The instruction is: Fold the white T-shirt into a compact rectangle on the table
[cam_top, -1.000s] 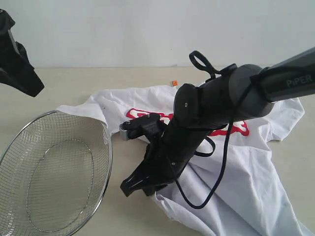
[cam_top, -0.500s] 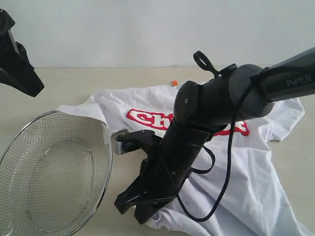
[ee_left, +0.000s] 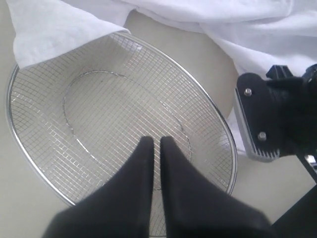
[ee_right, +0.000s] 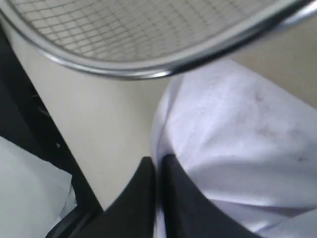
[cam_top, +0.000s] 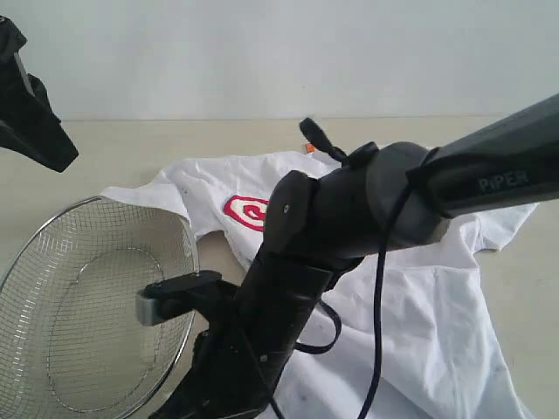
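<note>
The right arm (cam_top: 349,209) comes in long and low from the right side, bends at a bulky joint over the shirt, and drops its wrist steeply to the near edge of the surface (cam_top: 131,148); its cable loops loose beneath it. The right claw (ee_right: 158,163) is clenched tight, with a fold of the white T-shirt (cam_top: 428,297) caught at its tips; the cloth bunches up on one side of the claw, bare surface lies on the other, and the rim of the wire-mesh basket (ee_left: 218,124) runs just beyond it. The rest of the shirt spreads rumpled behind that claw, with part of the red banner (cam_top: 244,209) showing; one corner lies over the basket's rim.

The left arm (cam_top: 31,113) hangs high and well apart; the left claw (ee_left: 156,144) is pressed closed on nothing, poised above the basket.
</note>
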### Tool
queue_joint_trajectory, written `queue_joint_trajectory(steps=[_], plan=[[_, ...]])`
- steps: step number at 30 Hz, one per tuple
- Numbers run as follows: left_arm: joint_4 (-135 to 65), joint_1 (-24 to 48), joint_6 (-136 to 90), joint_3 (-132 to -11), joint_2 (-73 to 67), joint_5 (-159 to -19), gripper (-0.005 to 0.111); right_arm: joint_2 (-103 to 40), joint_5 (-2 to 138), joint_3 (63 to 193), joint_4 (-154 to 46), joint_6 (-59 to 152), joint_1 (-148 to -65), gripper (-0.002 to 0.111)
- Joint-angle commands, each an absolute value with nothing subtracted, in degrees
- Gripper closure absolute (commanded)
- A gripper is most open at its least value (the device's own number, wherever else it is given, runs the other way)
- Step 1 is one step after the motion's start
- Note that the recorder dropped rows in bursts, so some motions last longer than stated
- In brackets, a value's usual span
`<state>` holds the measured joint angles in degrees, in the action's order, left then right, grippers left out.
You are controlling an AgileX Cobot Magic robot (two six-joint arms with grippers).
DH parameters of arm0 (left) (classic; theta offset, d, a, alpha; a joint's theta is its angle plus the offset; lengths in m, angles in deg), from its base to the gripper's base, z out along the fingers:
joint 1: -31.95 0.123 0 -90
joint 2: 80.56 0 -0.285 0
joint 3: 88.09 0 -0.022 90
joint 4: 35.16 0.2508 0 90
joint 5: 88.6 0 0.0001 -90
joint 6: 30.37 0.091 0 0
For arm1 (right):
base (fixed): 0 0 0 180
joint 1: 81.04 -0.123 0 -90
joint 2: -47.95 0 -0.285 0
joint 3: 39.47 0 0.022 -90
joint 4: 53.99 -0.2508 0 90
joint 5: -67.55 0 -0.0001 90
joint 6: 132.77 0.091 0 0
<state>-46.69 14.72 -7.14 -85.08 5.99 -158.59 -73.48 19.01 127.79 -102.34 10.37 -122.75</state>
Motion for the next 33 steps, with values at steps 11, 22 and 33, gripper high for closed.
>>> queue_joint_trajectory(steps=[11,22,33], plan=[[-47.27,14.88,-7.75,-84.81,5.64,-158.56,0.102,-73.56,16.87,128.01,-106.16,9.31,-130.09,0.108],[-47.27,14.88,-7.75,-84.81,5.64,-158.56,0.102,-73.70,12.02,128.01,-107.57,8.26,-130.39,0.108],[-47.37,14.88,-7.75,-84.81,5.64,-158.56,0.102,-73.70,11.00,128.01,-107.94,8.35,-130.39,0.083]])
